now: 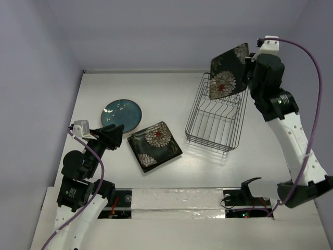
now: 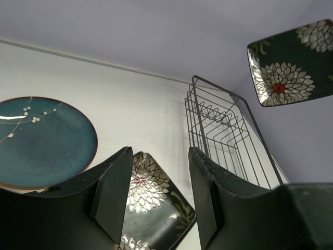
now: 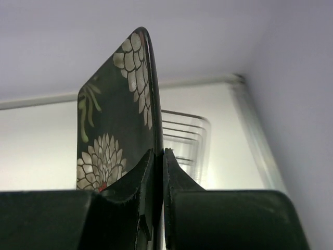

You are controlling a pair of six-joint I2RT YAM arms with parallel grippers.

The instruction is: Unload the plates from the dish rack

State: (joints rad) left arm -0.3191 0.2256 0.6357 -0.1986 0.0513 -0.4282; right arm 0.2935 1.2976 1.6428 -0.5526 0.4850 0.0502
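Note:
My right gripper [image 1: 248,61] is shut on the edge of a square black plate with white flowers [image 1: 227,71] and holds it in the air above the far end of the black wire dish rack [image 1: 193,121]. The same plate shows in the right wrist view [image 3: 115,130] and the left wrist view [image 2: 289,65]. No plates show in the rack. A round teal plate [image 1: 122,114] and a second square black flowered plate [image 1: 155,146] lie flat on the table left of the rack. My left gripper [image 1: 117,136] is open and empty, between those two plates.
The white table is walled at the back and both sides. A black clamp and red cables [image 1: 248,200] sit at the near edge between the arm bases. A purple cable [image 1: 315,94] loops along my right arm.

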